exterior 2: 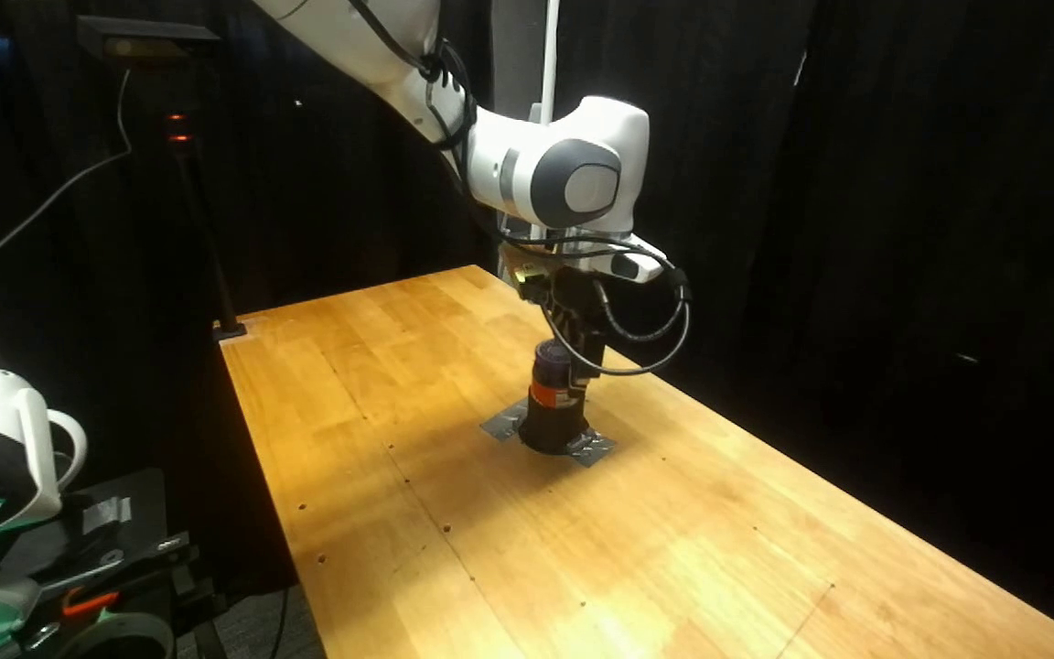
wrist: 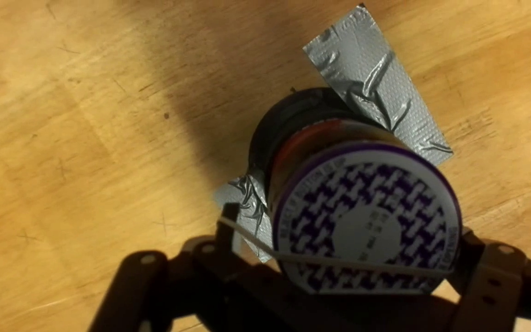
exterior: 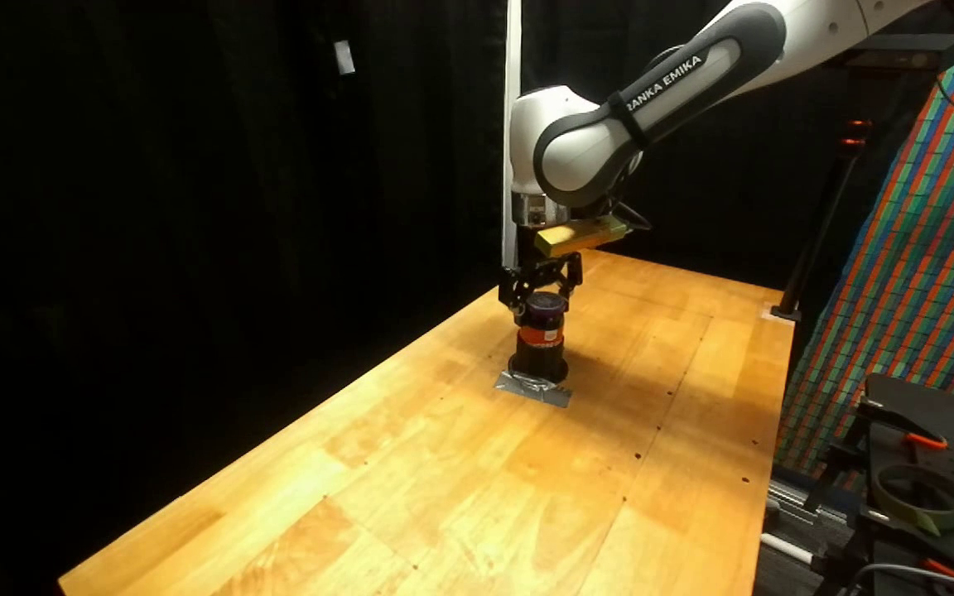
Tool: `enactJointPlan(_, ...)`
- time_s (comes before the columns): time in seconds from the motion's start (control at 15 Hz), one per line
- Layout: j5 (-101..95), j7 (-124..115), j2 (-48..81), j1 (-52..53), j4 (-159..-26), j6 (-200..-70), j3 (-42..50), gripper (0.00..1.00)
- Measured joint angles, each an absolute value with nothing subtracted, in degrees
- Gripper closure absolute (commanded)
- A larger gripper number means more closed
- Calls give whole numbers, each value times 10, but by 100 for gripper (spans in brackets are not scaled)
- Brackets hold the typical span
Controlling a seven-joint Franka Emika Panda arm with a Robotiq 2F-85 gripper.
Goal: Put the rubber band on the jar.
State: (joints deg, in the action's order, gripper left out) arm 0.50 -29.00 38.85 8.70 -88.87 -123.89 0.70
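Note:
The jar stands upright on the table, dark with an orange label band, in both exterior views [exterior: 542,335] [exterior 2: 552,392]. In the wrist view its white and purple patterned lid [wrist: 367,198] faces the camera. My gripper [wrist: 346,246] is open, with its fingers spread on either side of the lid. In an exterior view the gripper [exterior: 542,285] is at the jar's top, just behind it. A thin pale rubber band [wrist: 362,264] stretches from the left finger across the lid to the right finger. It bends at the lid's left edge. The band's other strand is hidden.
The jar sits in a dark round base [wrist: 265,133] held to the wooden table [exterior: 477,497] by silver tape strips [wrist: 380,83]. A dark side stand with a tape roll [exterior: 920,497] is beside the table. A post [exterior 2: 216,265] stands at a table corner.

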Motion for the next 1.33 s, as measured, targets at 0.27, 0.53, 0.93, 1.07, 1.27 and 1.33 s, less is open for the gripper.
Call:
enactJointPlan(0.27,5,-290,377,89,-904,-1242,7,0)
enactJointPlan(0.53,6,-290,357,90,-939,-1262,4,0)
enactJointPlan(0.93,8,-290,312,93,-1025,-1337,1,0)
enactJointPlan(1.07,10,-290,295,94,-1062,-1374,0,0)
enactJointPlan(1.27,12,-290,269,95,-1118,-1433,0,0)
enactJointPlan(1.33,13,-290,261,95,-1136,-1452,0,0)
